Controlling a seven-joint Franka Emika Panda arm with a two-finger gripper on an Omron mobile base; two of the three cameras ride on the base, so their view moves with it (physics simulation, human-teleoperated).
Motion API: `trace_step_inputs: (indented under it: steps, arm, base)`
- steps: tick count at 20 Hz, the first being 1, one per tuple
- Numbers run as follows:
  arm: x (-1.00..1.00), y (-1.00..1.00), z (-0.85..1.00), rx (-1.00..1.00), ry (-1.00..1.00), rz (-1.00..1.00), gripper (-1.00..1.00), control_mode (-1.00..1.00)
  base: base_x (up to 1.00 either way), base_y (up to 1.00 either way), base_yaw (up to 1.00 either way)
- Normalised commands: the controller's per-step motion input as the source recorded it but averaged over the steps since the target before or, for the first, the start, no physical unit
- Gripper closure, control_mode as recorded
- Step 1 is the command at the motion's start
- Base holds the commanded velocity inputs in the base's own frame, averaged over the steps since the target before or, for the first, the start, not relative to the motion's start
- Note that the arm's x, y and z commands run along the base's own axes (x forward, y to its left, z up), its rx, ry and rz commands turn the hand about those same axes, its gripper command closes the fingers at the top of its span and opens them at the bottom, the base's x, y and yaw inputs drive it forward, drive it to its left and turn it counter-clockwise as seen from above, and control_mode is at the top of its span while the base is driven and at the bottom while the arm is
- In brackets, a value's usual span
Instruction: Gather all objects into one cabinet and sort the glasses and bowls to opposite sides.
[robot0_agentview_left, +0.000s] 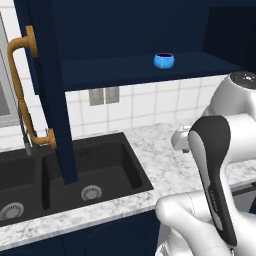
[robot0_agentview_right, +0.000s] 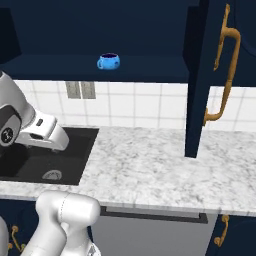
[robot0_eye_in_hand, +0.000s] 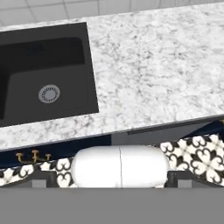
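Observation:
The small blue bowl (robot0_agentview_left: 164, 60) (robot0_agentview_right: 108, 61) stands upright on the navy shelf board (robot0_agentview_left: 115, 70) of the open wall cabinet (robot0_agentview_right: 150, 30), right of the shelf's middle in the left base view. No glasses are in view. My white hand (robot0_agentview_right: 47, 131) hangs low over the counter by the sink's right edge, well below the shelf and apart from the bowl. In the hand view my gripper (robot0_eye_in_hand: 107, 180) points down at the counter front, and its fingertips (robot0_eye_in_hand: 40, 180) stand wide apart, open, with nothing held.
A black double sink (robot0_agentview_left: 100, 165) (robot0_eye_in_hand: 43, 74) is set into the speckled white counter (robot0_agentview_right: 150, 165) (robot0_eye_in_hand: 153, 65). Open navy cabinet doors with brass handles hang over the counter (robot0_agentview_left: 50, 100) (robot0_agentview_right: 200, 75). A faucet (robot0_agentview_left: 25, 132) rises behind the sink. A wall outlet (robot0_agentview_left: 104, 95) sits under the shelf.

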Motion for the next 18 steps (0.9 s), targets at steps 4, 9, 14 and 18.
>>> trace_step_inputs:
  steps: [4,9,14,18]
  arm:
    - [-0.11,0.01,0.44,0.00,-0.38,0.00,-1.00,-1.00]
    - [-0.01,0.00,0.83,0.01,-0.36,0.00,-1.00,-1.00]
    - [0.00,0.00,0.66,0.00,-0.33,-0.05,-1.00,-1.00]
    - [0.10,0.04,0.34,0.00,-0.28,-0.08,-1.00,-1.00]
  base:
    - [0.00,0.00,0.00]
    - [0.00,0.00,0.00]
    - [0.00,0.00,0.00]
    - [0.00,0.00,0.00]
